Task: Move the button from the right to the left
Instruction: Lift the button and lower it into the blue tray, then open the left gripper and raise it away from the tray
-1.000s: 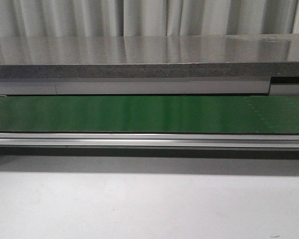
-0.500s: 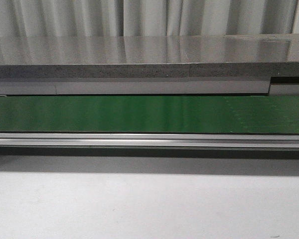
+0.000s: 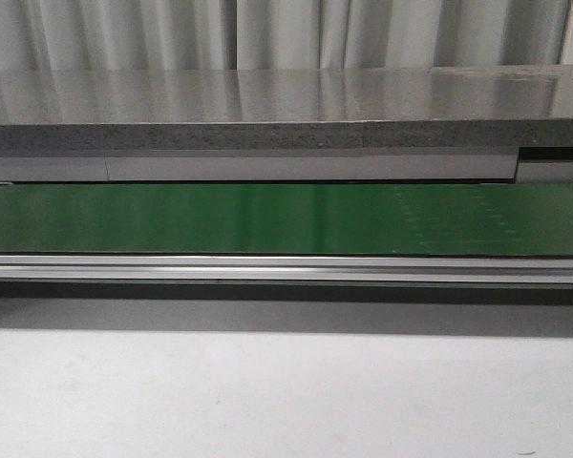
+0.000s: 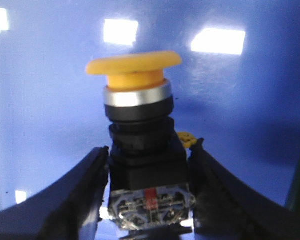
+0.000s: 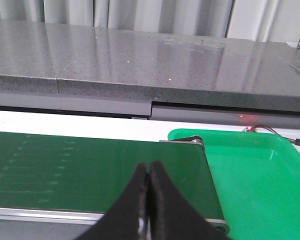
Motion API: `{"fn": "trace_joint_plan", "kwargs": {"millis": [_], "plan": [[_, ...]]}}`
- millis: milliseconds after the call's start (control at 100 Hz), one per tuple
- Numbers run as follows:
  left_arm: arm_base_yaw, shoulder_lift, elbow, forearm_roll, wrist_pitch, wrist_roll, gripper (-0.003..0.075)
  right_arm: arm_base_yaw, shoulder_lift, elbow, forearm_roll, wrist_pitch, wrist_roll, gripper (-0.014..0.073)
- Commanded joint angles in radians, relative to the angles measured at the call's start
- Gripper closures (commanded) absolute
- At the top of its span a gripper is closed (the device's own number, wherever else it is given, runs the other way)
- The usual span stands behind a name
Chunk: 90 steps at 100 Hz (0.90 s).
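— Where do the two tools stand?

— The left gripper (image 4: 147, 200) is clamped on the button (image 4: 140, 130). Its two dark fingers (image 4: 85, 185) press against either side of the boxy black body, seen from the left wrist camera. The right gripper (image 5: 148, 200) holds nothing; its black fingertips (image 5: 139, 192) meet in a closed point above the near edge of the green belt (image 5: 90, 170).

— And the button itself?

— It sits upright between the left fingers, its wide yellow-orange cap on top, a silver ring just below the cap, then the black collar and body. A clear contact block with a small red part shows at the base. Behind it spreads a glossy blue surface (image 4: 40, 125) carrying bright reflections of lights. Whether the button rests on that blue surface or hangs clear of it cannot be told. A small yellow-and-black scrap peeks out beside the body on one side; too little shows to name it.

— What surrounds the right arm?

— The belt ends at a roller just beside a green tray (image 5: 250, 170), which lies past the belt's end. A grey stone-like counter (image 5: 140, 55) runs behind both, with pale curtains (image 5: 165, 12) beyond.

— And the front camera?

— It shows the green belt (image 3: 267, 218) running across the frame, a metal rail (image 3: 286, 269) along its near side, and the white table (image 3: 286, 391) in front. Neither arm nor the button appears there.
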Motion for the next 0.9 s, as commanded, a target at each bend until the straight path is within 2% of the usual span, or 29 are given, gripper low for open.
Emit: {"fn": "trace_joint_plan", "kwargs": {"millis": [0, 110, 380, 480, 520, 620, 670, 890], "plan": [[0.014, -0.048, -0.021, -0.029, -0.019, 0.021, 0.0300, 0.000, 0.007, -0.028, -0.010, -0.070, -0.001, 0.0660], [0.017, -0.048, -0.021, -0.031, -0.028, 0.020, 0.0213, 0.000, 0.007, -0.028, -0.010, -0.070, -0.001, 0.0660], [0.017, -0.061, -0.023, -0.031, -0.020, 0.020, 0.0235, 0.000, 0.007, -0.028, -0.010, -0.070, -0.001, 0.0660], [0.017, -0.096, -0.023, -0.029, -0.023, 0.016, 0.0314, 0.000, 0.007, -0.028, -0.010, -0.070, -0.001, 0.0660], [0.017, -0.117, -0.023, -0.029, -0.025, 0.016, 0.0375, 0.000, 0.007, -0.028, -0.010, -0.070, -0.001, 0.0660], [0.017, -0.179, -0.023, -0.036, -0.033, 0.016, 0.0595, 0.000, 0.007, -0.028, -0.010, -0.070, -0.001, 0.0660], [0.017, -0.212, -0.023, -0.067, -0.044, 0.016, 0.0735, 0.000, 0.007, -0.028, -0.010, -0.070, -0.001, 0.0660], [-0.029, -0.344, -0.023, -0.192, -0.080, 0.016, 0.0741, 0.000, 0.007, -0.028, -0.010, -0.070, -0.001, 0.0660]]}}
